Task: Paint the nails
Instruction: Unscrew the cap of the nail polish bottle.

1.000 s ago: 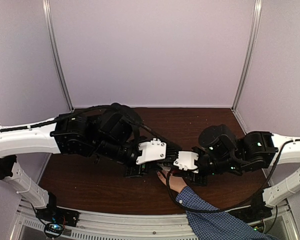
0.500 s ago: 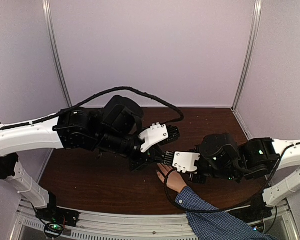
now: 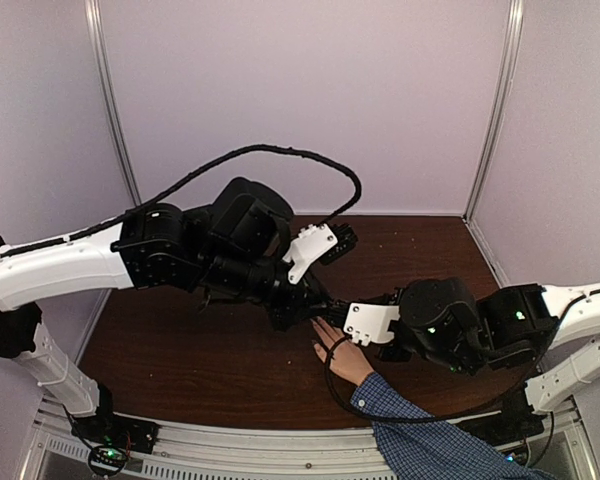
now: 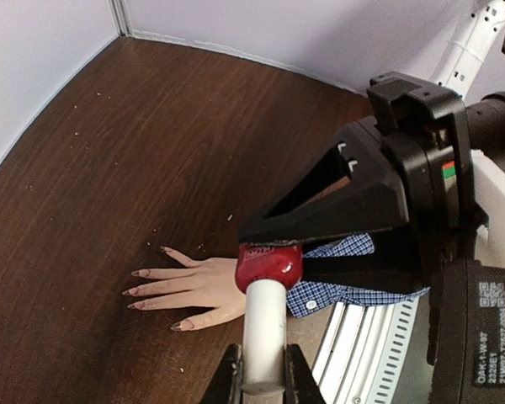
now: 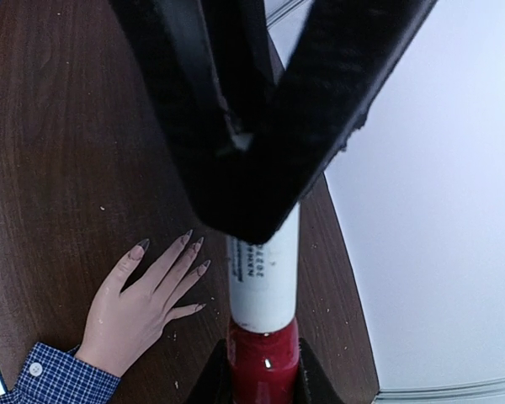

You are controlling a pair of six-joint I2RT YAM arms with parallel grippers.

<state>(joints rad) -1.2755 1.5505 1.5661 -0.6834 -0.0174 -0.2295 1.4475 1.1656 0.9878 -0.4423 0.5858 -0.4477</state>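
A light-skinned hand (image 4: 194, 286) in a blue checked sleeve (image 3: 420, 440) lies flat on the dark wood table (image 4: 109, 151), fingers spread. Its long nails (image 4: 136, 291) look bare and pinkish; I see them also in the right wrist view, nails (image 5: 199, 245). A small red polish bottle (image 5: 265, 370) with a white cap (image 4: 263, 328) hangs in the air above the hand. My left gripper (image 4: 263, 355) is shut on the cap. My right gripper (image 5: 265, 360) is shut on the red glass body. Both grippers meet above the fingertips: left gripper (image 3: 315, 300), right gripper (image 3: 338, 312).
Pale walls (image 3: 300, 100) close the table at back and sides. A slotted metal rail (image 4: 353, 345) runs along the near edge beside the sleeve. The left arm's black cable (image 3: 250, 155) arcs high over the table. Small crumbs dot the wood.
Both grippers have risen off the table with the bottle held between them and shifted slightly toward the back. The left arm's cable has swung up. The hand has stayed put.
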